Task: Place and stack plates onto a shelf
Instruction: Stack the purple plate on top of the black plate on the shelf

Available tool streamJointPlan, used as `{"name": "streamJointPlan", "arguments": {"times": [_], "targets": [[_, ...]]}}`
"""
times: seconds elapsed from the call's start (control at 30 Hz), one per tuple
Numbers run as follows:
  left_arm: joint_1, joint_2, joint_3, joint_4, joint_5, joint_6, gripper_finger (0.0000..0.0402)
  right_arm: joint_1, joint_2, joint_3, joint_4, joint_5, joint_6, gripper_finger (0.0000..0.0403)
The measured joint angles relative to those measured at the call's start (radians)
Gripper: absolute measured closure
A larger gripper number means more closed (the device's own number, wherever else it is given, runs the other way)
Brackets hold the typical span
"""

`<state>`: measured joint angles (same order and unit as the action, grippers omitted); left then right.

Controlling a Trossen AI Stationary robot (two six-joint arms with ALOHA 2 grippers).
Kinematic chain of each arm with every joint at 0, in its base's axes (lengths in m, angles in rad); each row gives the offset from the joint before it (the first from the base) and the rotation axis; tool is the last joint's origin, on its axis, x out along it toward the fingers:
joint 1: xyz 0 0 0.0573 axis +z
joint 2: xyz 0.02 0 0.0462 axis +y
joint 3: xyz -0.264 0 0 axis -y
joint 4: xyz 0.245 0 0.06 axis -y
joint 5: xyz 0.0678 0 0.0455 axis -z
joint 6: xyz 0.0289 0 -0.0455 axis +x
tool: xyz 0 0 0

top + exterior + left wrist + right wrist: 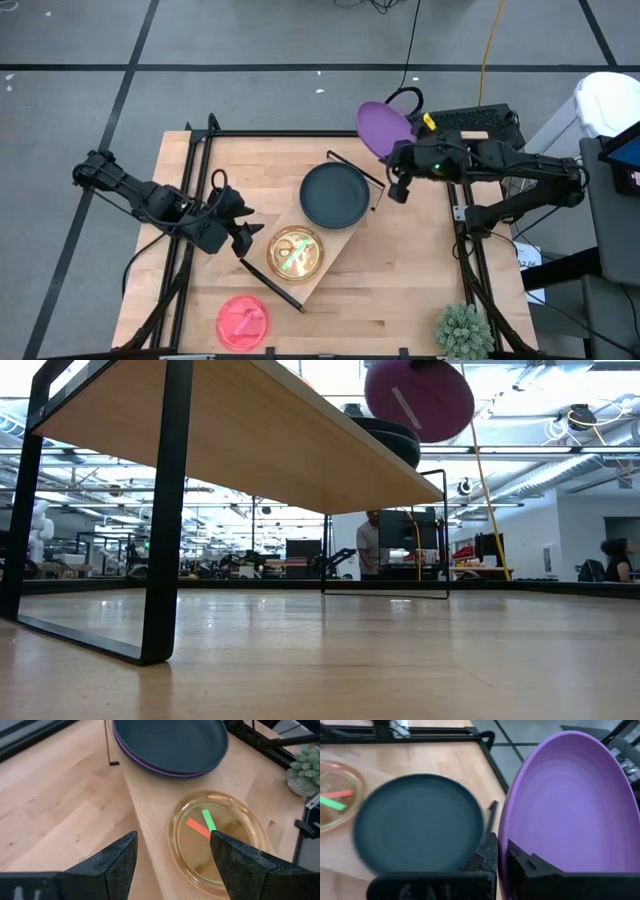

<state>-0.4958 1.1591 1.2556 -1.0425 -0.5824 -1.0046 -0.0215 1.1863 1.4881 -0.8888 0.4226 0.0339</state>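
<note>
Two dark robot arms reach over a wooden table (400, 290) seen from above. A long light-wood shelf (318, 268) lies diagonally at the table's middle. On its far half sits a dark teal-black plate (334, 195), stacked on a purple one whose rim shows beneath it in the left wrist view. On the near half rests a smaller shiny gold plate (295, 253). A purple plate (381, 128) is held tilted on edge, above the table's far right corner, with the right claw (501, 857) clamped on its rim. The left claw (244, 232) hovers just beside the gold plate, fingers apart. A small pink plate (243, 320) lies on the table's near edge. A spiky green plant (464, 331) stands at the near right corner.
</note>
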Motion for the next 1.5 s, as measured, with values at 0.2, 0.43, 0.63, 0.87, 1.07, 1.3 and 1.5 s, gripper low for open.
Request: {"name": "streamJointPlan", "arguments": {"times": [0.2, 0.43, 0.63, 0.87, 1.07, 1.3, 1.5], "targets": [[-0.027, 0.000, 0.000, 0.000, 0.006, -0.002, 0.0147, 0.080, 0.078, 0.099, -0.060, 0.057, 0.044, 0.0403], [-0.068, 0.000, 0.000, 0.000, 0.009, -0.045, 0.0147, 0.154, 0.138, 0.196, -0.074, 0.082, 0.115, 0.0403], [-0.127, 0.000, 0.000, 0.000, 0.010, -0.083, 0.0147, 0.221, 0.164, 0.231, -0.072, 0.083, 0.167, 0.0403], [-0.230, 0.000, 0.000, 0.000, 0.010, -0.189, 0.0147, 0.316, 0.197, 0.237, -0.015, 0.135, 0.168, 0.0403], [-0.332, 0.000, 0.000, 0.000, 0.010, -0.257, 0.0147, 0.360, 0.235, 0.237, 0.104, 0.133, 0.165, 0.0403], [-0.393, 0.000, 0.000, 0.001, 0.009, -0.303, 0.0147, 0.358, 0.317, 0.237, 0.167, 0.133, 0.121, 0.0402], [-0.437, 0.001, 0.000, 0.000, 0.008, -0.317, 0.0147, 0.337, 0.370, 0.237, 0.144, 0.129, 0.123, 0.0401]]}}
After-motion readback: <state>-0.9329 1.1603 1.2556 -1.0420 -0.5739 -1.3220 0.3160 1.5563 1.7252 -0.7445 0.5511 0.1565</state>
